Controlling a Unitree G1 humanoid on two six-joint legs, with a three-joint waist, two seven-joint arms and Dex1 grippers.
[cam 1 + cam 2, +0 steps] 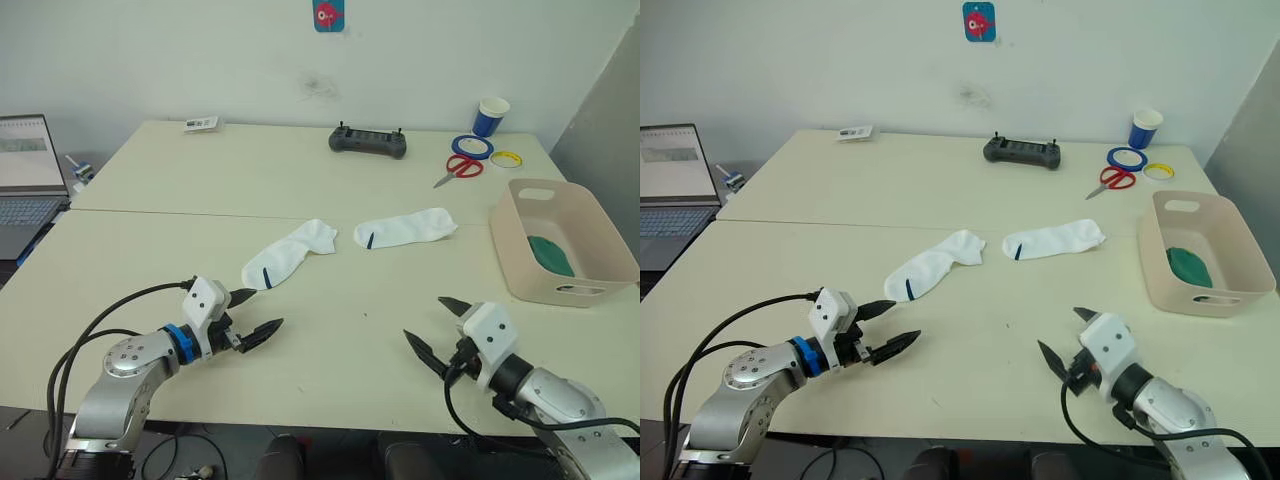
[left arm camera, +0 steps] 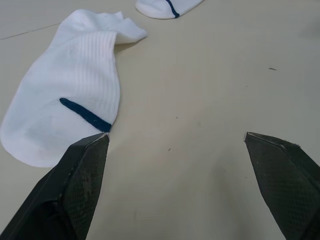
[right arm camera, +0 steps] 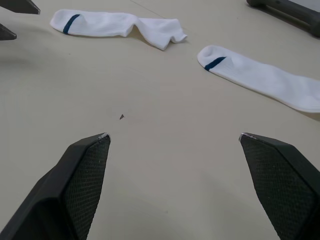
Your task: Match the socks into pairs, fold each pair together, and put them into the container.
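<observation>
Fingers spread and empty on both our left gripper and right gripper, we face two limp white socks beside the container; pinch the left one at its toe.

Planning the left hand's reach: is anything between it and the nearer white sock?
Nothing visible. The left hand is open just short of the near white sock, with bare table between them. The other white sock lies farther off, and the tub sits at the robot's right.
</observation>
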